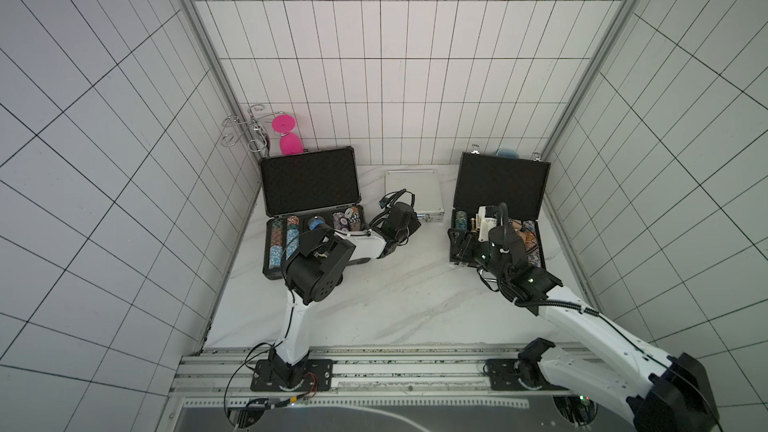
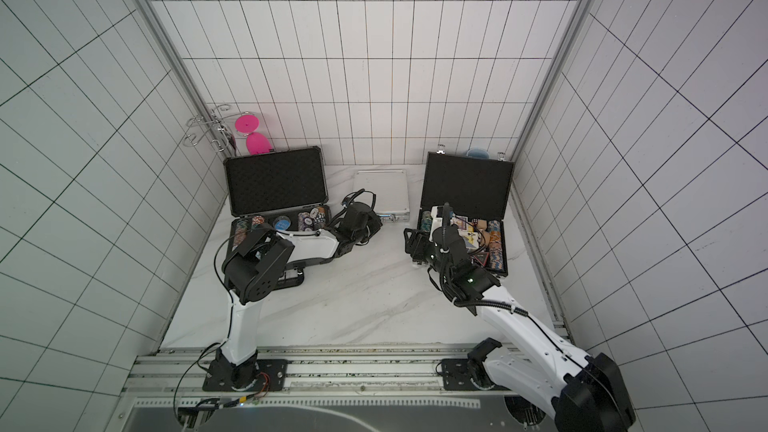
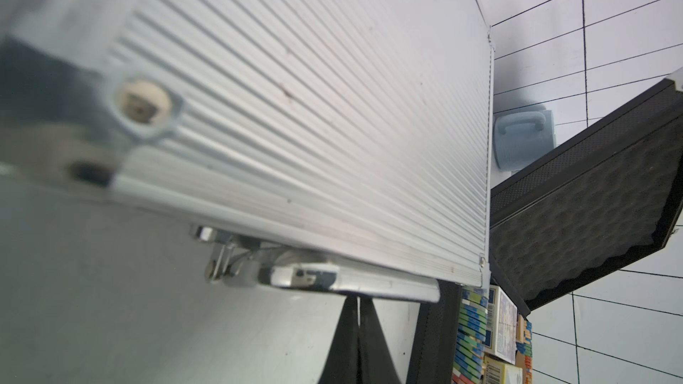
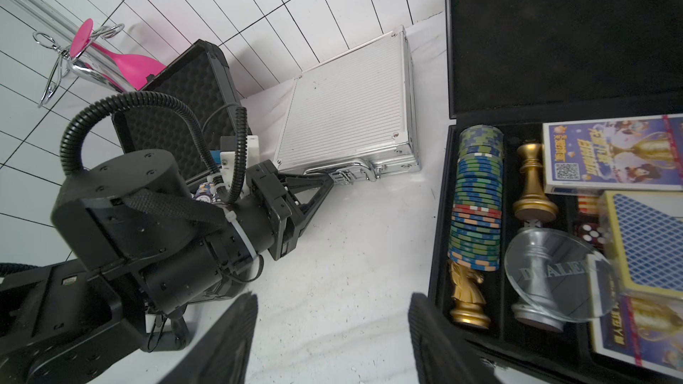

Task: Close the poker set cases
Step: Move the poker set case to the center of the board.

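My left gripper [image 4: 331, 179], pinched together, sits at the front handle of the shut silver case [image 1: 413, 191], mid back edge of the tabletop [image 1: 395, 297]. My right gripper [image 4: 329, 341] hangs spread beside the open black case [image 1: 500, 184], back right corner. Another black case [image 1: 309, 180] stands open back left, with open tabletop in front.

Ribbed matt aluminium silver case [image 4: 343, 105], dimpled matt black foam lining [image 1: 309, 180], smooth marbled tabletop [image 1: 374, 305], shiny chrome wire rack [image 4: 87, 68]
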You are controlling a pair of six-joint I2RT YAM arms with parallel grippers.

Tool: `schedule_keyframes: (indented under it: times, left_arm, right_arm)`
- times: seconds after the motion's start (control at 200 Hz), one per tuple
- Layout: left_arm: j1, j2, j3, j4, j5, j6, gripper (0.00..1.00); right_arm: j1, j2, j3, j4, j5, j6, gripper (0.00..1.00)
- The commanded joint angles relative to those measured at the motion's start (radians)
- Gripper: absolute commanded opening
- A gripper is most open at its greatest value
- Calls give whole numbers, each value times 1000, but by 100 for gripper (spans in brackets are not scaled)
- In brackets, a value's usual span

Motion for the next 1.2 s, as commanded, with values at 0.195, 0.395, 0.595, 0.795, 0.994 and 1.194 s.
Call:
schedule_keyframes:
  times: [0.195, 0.395, 0.595, 0.795, 0.994, 1.194]
  left_arm:
    - [37, 66, 123, -3, -29, 40, 2]
    - [49, 85, 144, -21, -29, 45, 2]
    - [56, 14, 112, -50, -21, 107, 7]
    - [62, -103, 168, -316, -100, 352, 28]
    - [115, -181, 58, -356, -115, 371, 44]
    - [164, -94, 109, -349, 96, 356, 49]
  right_arm:
    - [-30, -5, -9, -21, 0, -25, 68]
    - [-49, -9, -9, -24, -17, -28, 68]
    - [-58, 3, -6, -24, -32, -30, 68]
    - [-63, 14, -1, -22, -42, -36, 68]
    - [-63, 26, -7, -2, -56, -29, 68]
    - [-64, 42, -14, 19, -68, -19, 68]
